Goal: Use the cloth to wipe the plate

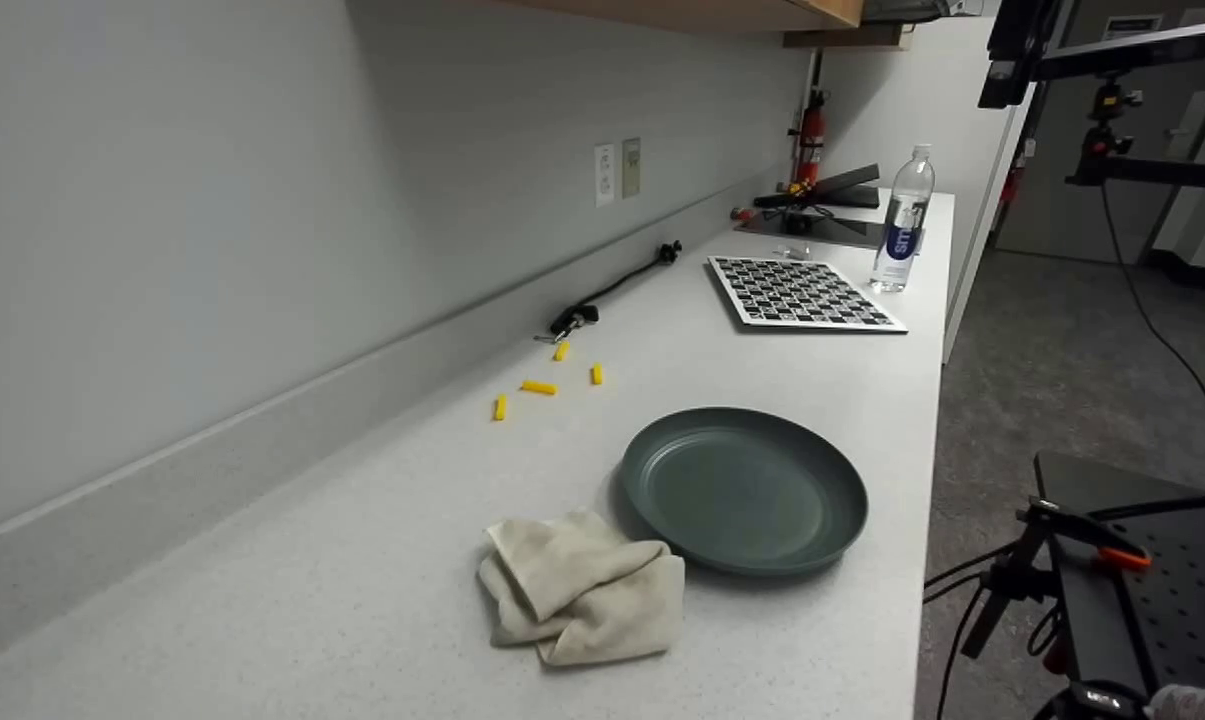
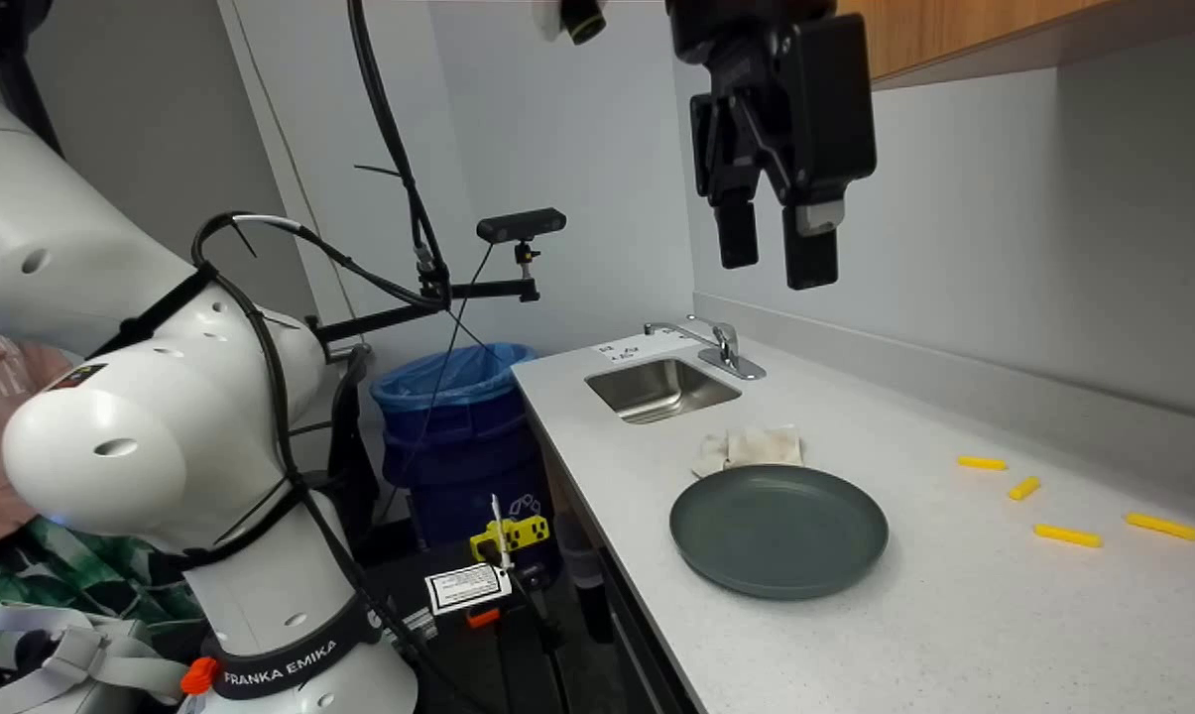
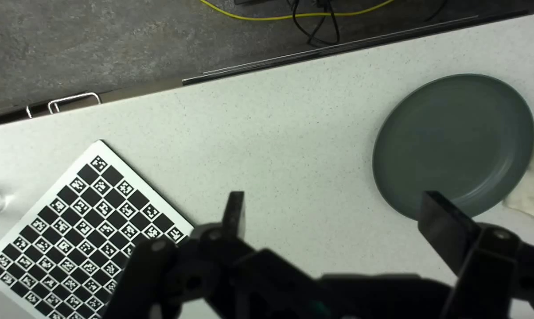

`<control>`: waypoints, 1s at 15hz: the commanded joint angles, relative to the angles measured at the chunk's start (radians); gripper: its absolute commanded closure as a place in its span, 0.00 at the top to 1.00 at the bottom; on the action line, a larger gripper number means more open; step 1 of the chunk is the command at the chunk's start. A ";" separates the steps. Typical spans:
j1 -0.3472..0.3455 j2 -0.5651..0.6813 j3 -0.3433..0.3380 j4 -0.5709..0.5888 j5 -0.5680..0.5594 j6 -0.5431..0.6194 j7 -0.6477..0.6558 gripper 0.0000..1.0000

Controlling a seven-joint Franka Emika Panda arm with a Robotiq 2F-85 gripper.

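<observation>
The dark green round plate (image 1: 747, 490) lies on the white counter; it also shows in an exterior view (image 2: 780, 531) and at the right of the wrist view (image 3: 453, 141). The crumpled beige cloth (image 1: 587, 590) lies on the counter beside the plate, close against its rim. It shows partly behind the plate in an exterior view (image 2: 761, 448) and at the right edge of the wrist view (image 3: 532, 190). My gripper (image 2: 776, 248) hangs high above the counter, pointing down. Its fingers are apart with nothing between them, as the wrist view (image 3: 333, 208) shows.
Several yellow sticks (image 1: 538, 387) lie near the wall. A checkered board (image 1: 802, 294) and a clear bottle (image 1: 903, 222) stand farther along the counter. A sink (image 2: 662, 390) with a faucet (image 2: 724, 347) is at the opposite end. A wooden cabinet (image 2: 964, 38) overhangs the counter.
</observation>
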 commanded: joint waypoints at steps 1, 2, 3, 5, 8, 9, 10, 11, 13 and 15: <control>-0.005 0.002 0.004 0.003 0.002 -0.003 -0.002 1.00; -0.005 0.002 0.004 0.003 0.002 -0.003 -0.002 1.00; -0.005 0.002 0.004 0.003 0.002 -0.003 -0.002 1.00; -0.005 0.002 0.004 0.003 0.002 -0.003 -0.002 1.00; -0.001 0.004 0.000 0.006 0.013 -0.016 -0.009 1.00; 0.000 0.005 -0.001 0.008 0.015 -0.022 -0.013 1.00; 0.001 0.007 -0.002 0.009 0.015 -0.027 -0.019 1.00; 0.002 0.008 -0.002 0.011 0.015 -0.031 -0.024 1.00; 0.003 0.013 -0.003 0.015 0.011 -0.044 -0.038 1.00; -0.002 0.018 0.003 0.019 -0.002 -0.060 -0.030 1.00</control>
